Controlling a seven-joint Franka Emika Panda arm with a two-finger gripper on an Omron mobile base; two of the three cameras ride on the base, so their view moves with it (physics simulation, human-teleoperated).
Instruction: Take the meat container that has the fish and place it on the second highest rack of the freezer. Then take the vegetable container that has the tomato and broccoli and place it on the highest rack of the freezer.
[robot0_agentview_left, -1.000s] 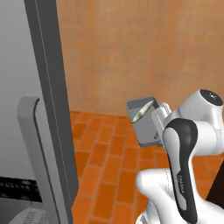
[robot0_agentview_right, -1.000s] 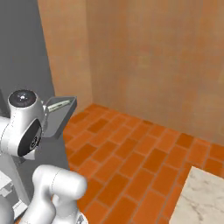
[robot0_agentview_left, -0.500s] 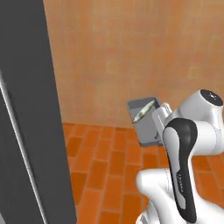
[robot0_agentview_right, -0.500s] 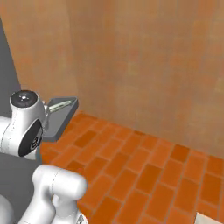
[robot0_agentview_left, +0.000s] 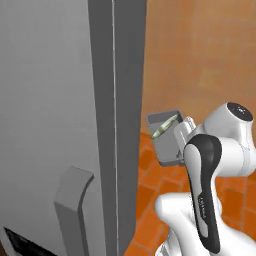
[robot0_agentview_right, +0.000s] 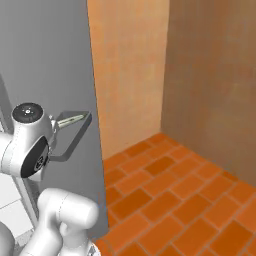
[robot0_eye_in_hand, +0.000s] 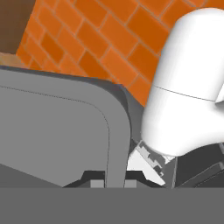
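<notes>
A grey-silver freezer (robot0_agentview_left: 60, 100) is seen beside a plain orange-tan wall (robot0_agentview_right: 130, 65). The floor (robot0_agentview_right: 180, 200) is patterned in orange-red brick. A grey meat container (robot0_agentview_left: 167, 140) holds a silvery-white fish (robot0_agentview_left: 165, 127).

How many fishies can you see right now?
1. A slim silvery fish lies in the grey container the robot carries beside the freezer. More might be hidden elsewhere.

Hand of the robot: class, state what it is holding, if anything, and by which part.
The hand holds a grey container with the fish in it, gripped by the rim at one edge, its fingers either side of the wall.
</notes>
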